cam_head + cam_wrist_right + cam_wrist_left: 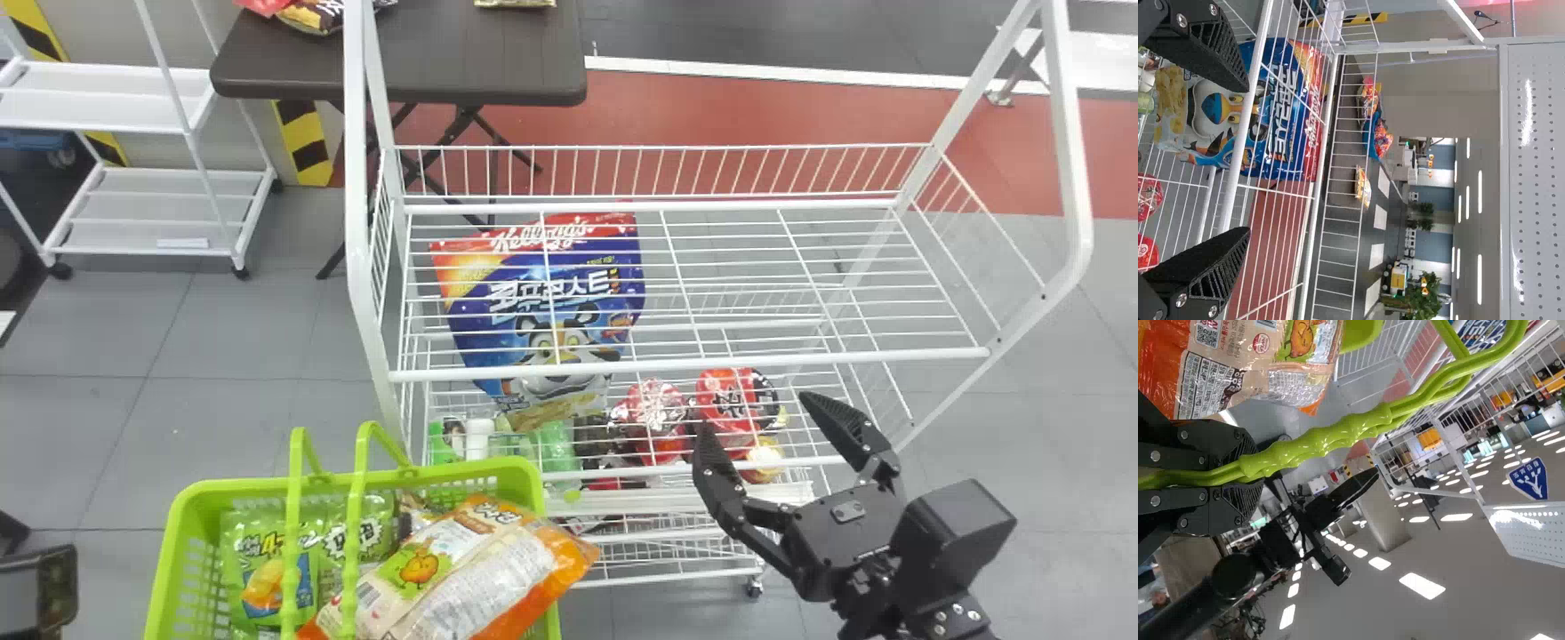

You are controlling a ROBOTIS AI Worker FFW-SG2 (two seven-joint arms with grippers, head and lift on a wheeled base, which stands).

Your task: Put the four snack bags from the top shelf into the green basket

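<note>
The head view's bottom edge cuts off the green basket (462, 468) and orange bag (484, 578).

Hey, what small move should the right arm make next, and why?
Probably back the right gripper away from the top shelf: its jaws stand open with nothing between them, snack bags lie in the green basket, and the blue cereal bag sits beneath the top shelf's wires, so it seems not to be a target.
</note>
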